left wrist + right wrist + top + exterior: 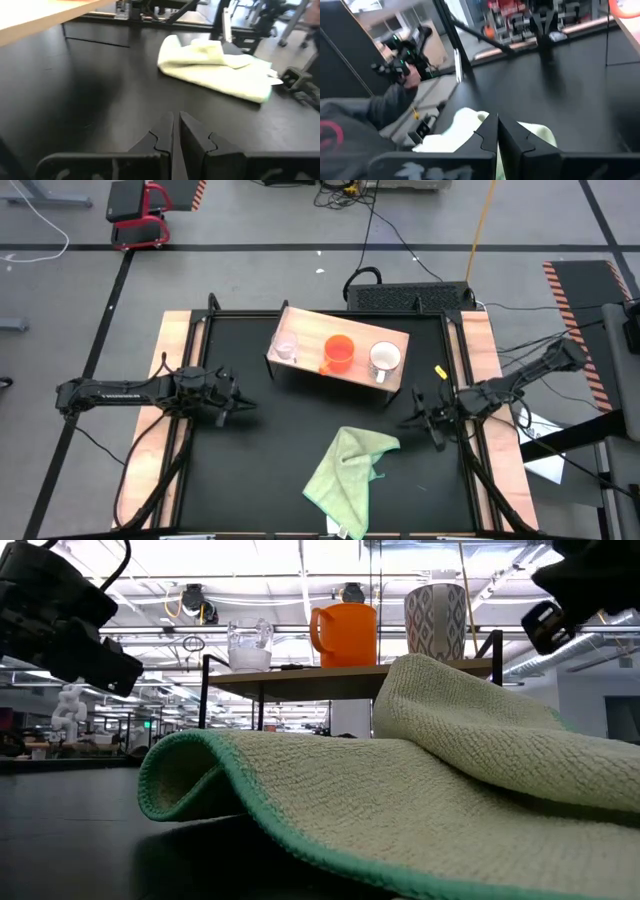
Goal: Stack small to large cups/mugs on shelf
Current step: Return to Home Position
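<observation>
Grey floor, black tape lines, ceiling lights

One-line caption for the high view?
Glass cup, orange mug, white mug on shelf; left gripper, right gripper shut, flanking.

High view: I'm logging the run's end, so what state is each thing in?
glass cup: upright on the shelf.
orange mug: upright on the shelf, mid-row.
white mug: upright on the shelf.
green cloth: crumpled on the table.
left gripper: jaws shut, empty.
right gripper: jaws shut, empty.

Pale green, teal-edged cloth beyond my dark fingers; clear cup, orange mug, grey-diamond-patterned white mug, light-wood shelf.
</observation>
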